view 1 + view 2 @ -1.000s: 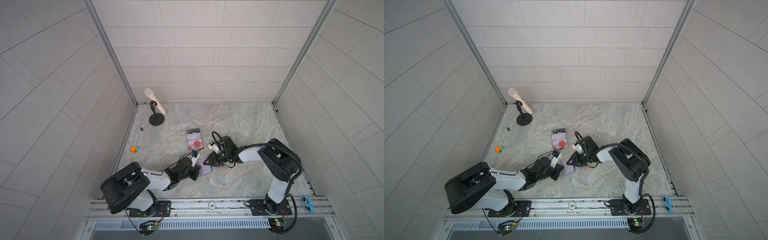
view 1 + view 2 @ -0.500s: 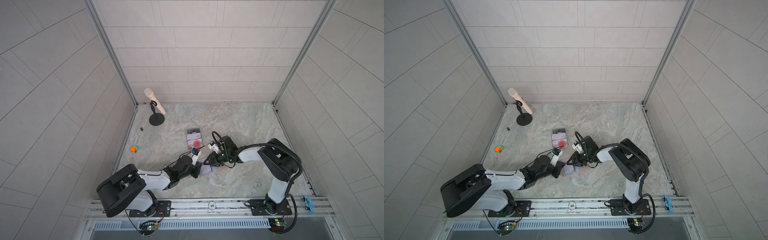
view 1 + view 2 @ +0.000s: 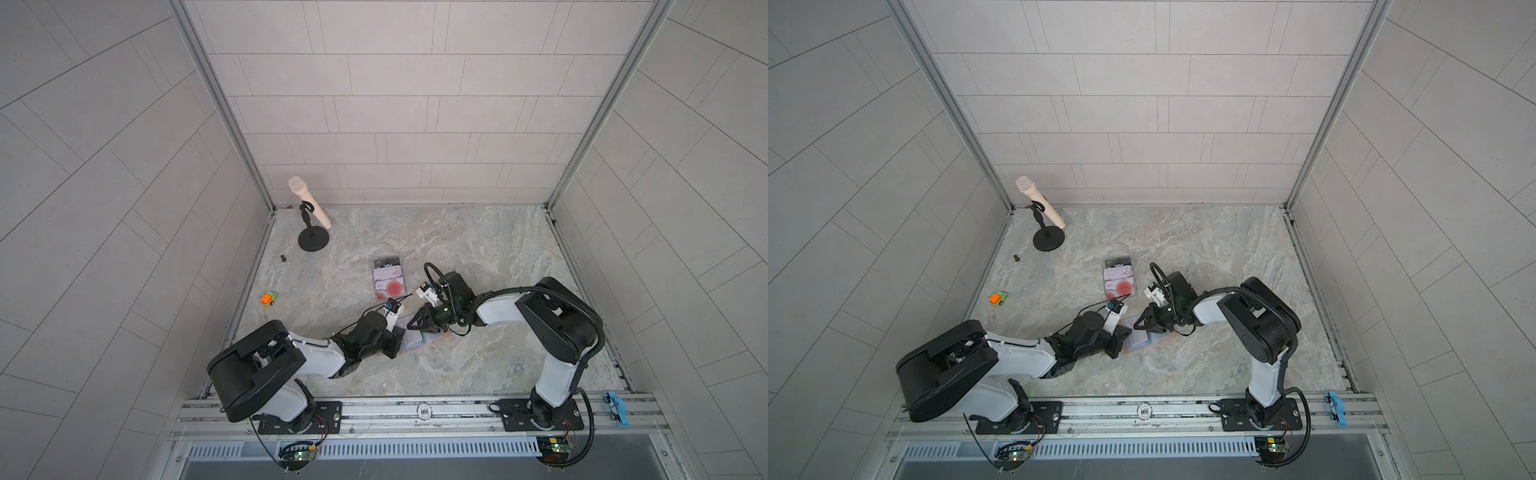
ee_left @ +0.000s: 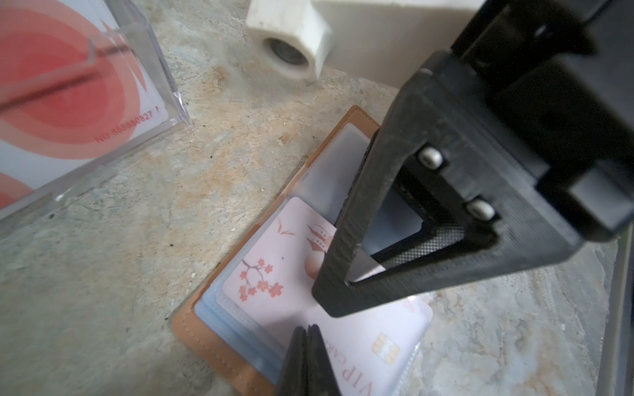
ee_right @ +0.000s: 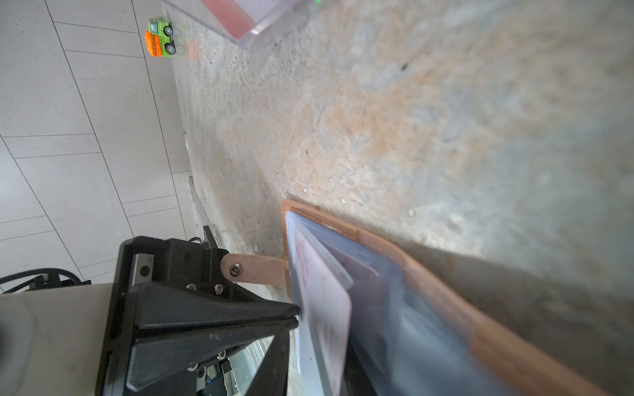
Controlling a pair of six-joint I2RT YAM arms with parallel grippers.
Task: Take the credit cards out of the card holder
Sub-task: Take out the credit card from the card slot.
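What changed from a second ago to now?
The left fingers squeezed fully shut on the edge of the pink-and-white blossom card at the open tan leather card holder. The right fingers stayed on the holder. The clear plastic card box and orange-and-green toy truck didn't move.

Bright even light; wrist close-ups blurred.

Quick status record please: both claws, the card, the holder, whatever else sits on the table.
left claw: shut on the pink card at its edge
right claw: down on the card holder, jaws unclear
pink card: lying on the holder, not yet clear of it
card holder: open, lying on the table
clear box: beside the holder, red-patterned cards inside
elsewhere: toy truck, microphone
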